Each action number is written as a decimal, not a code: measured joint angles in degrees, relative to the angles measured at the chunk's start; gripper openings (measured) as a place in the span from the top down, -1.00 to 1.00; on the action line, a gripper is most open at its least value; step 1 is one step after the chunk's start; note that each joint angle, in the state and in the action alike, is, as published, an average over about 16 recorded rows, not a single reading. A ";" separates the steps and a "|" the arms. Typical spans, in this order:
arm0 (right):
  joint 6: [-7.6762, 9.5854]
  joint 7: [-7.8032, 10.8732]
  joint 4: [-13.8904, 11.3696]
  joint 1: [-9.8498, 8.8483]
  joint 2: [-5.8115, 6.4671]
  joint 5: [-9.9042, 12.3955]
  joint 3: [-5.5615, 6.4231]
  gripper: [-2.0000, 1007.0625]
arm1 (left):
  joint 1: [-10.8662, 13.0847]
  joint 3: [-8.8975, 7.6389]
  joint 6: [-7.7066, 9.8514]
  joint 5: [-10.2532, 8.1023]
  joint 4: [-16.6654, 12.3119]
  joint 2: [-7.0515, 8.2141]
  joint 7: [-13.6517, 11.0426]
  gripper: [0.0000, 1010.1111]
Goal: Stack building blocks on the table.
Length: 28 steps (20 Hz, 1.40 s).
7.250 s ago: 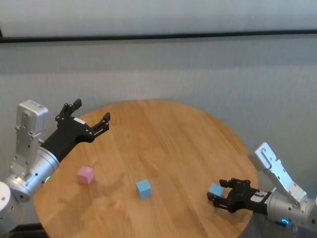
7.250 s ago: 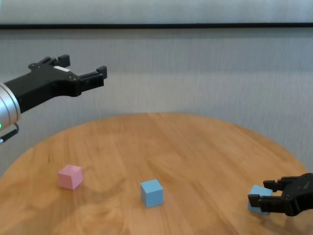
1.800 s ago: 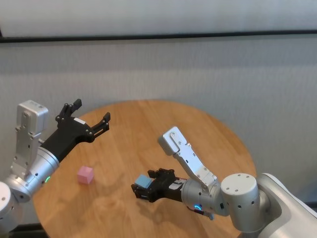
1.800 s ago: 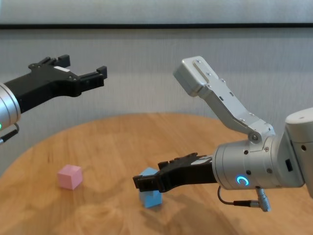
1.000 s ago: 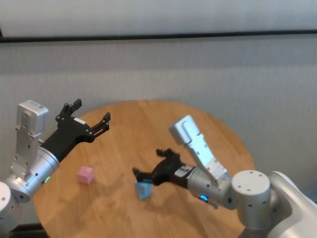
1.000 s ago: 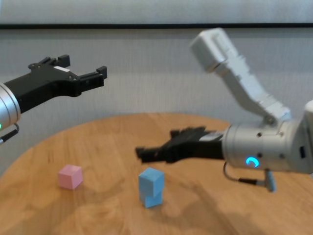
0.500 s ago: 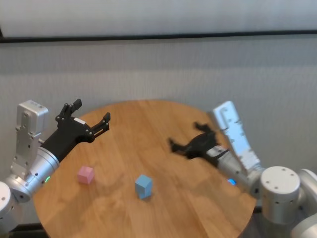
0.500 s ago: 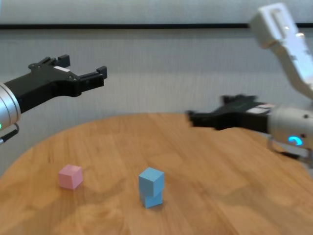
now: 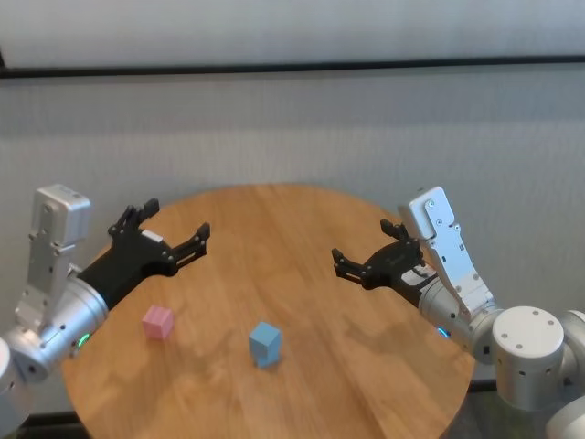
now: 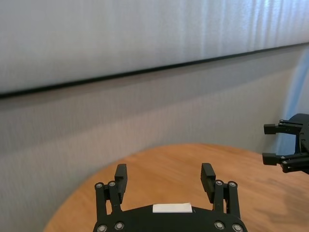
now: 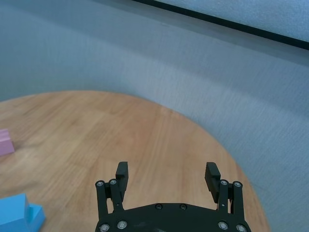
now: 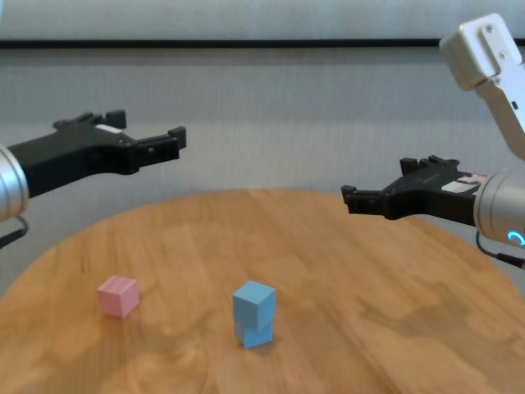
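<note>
Blue blocks: two light blue cubes [image 12: 253, 314] are seen stacked near the table's front middle; the upper one [image 9: 265, 336] is turned slightly askew on the lower one [image 12: 257, 335], so its corners overhang.
Pink block: a matte pink cube [image 9: 157, 322] is seen alone on the table, to the left of the stack and well apart from it.
Table: a round top [image 9: 302, 238] of light brown wood-grain planks is shown.
Left gripper: the left gripper [image 9: 172, 240] is held above the table's left side, its fingers spread wide, with nothing between them.
Right gripper: the right gripper [image 12: 373, 195] is held above the table's right side, its fingers spread wide, with nothing gripped.
</note>
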 joint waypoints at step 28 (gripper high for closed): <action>0.84 0.77 -0.63 -0.12 -0.32 0.85 -0.48 -0.99 | 7.13 -0.20 17.37 5.41 -4.84 0.20 4.12 -0.98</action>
